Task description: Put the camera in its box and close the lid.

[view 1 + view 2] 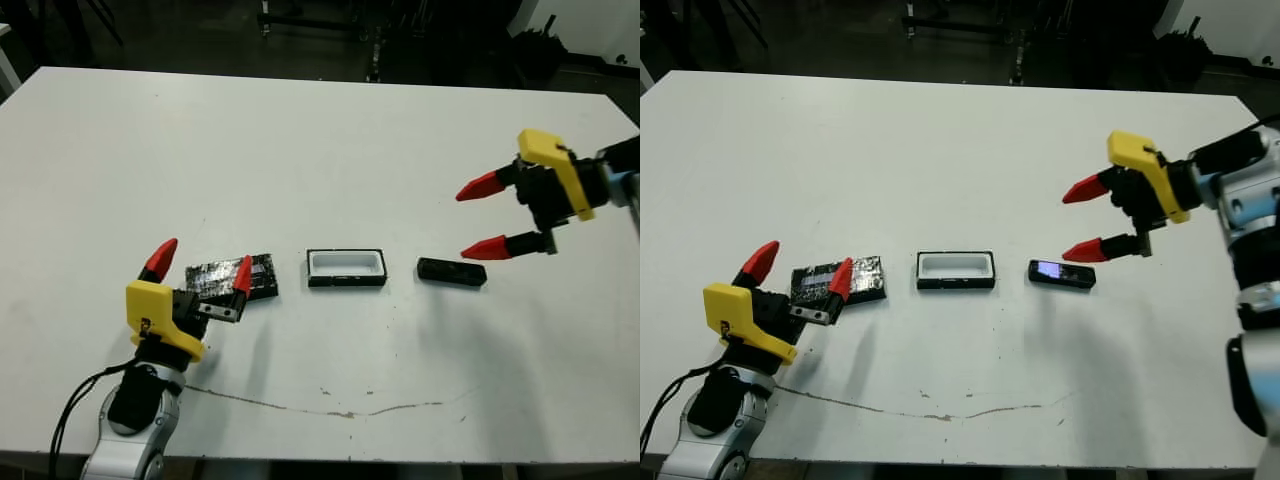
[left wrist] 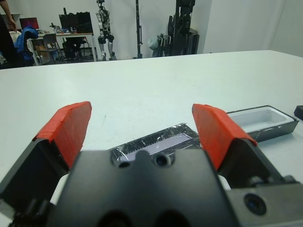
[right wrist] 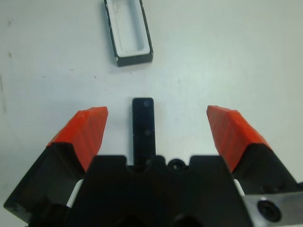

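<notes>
The slim black camera bar (image 1: 451,271) lies on the white counter (image 1: 320,150), just right of the open white-lined black box (image 1: 346,268). Right gripper (image 1: 483,216) hovers above it, fingers wide. Left gripper (image 1: 201,268), fingers wide too, hangs over the glossy black lid (image 1: 262,275).

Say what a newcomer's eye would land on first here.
Three small black things in a row mid-table: the glossy lid on the left, the open white-lined box in the middle, the camera on the right. A red-fingered open tool hangs near each end: left over the lid, right above the camera.
</notes>
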